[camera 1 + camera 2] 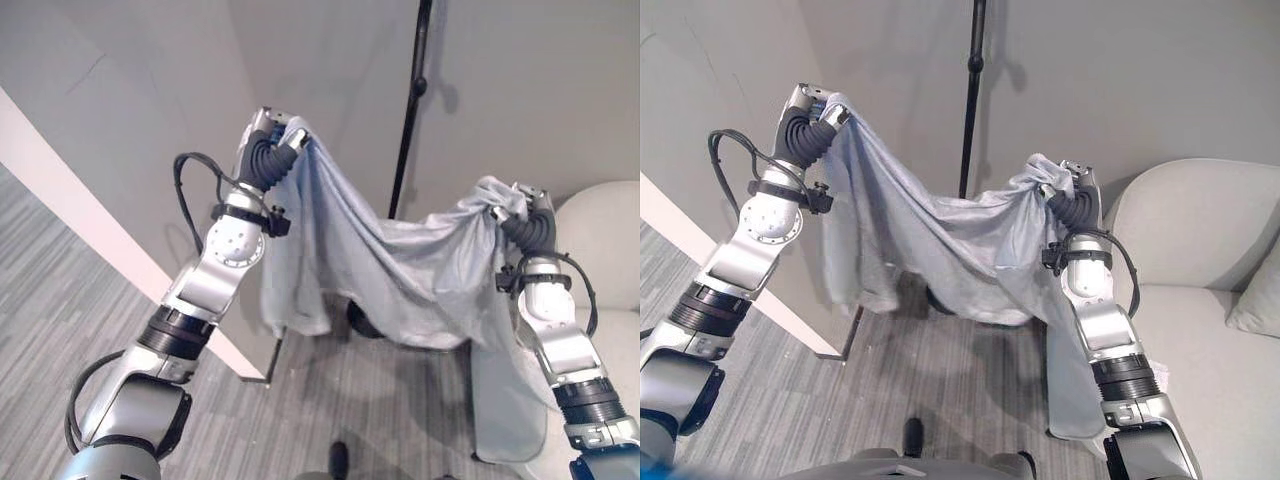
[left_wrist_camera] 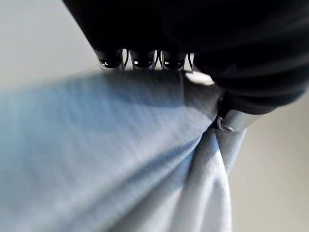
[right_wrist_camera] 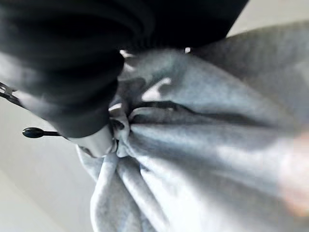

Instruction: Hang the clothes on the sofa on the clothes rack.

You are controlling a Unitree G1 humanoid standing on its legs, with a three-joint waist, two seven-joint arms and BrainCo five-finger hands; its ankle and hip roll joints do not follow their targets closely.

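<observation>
A light blue-grey garment [image 1: 400, 270] hangs stretched between my two raised hands and sags in the middle. My left hand [image 1: 272, 140] is up high at the left, shut on one end of the cloth; in the left wrist view its fingers [image 2: 140, 60] and thumb [image 2: 236, 118] pinch the fabric [image 2: 120, 145]. My right hand [image 1: 522, 208] is lower at the right, shut on a bunched part [image 3: 193, 145], and a long flap hangs down beside that arm. The black pole of the clothes rack [image 1: 410, 110] rises behind the garment, between my hands.
A light grey sofa [image 1: 1200, 300] with a cushion [image 1: 1255, 300] stands at the right, close to my right arm. A white slanted panel [image 1: 60, 190] runs along the left. The grey wall is right behind the rack. A striped grey carpet [image 1: 350, 410] lies below.
</observation>
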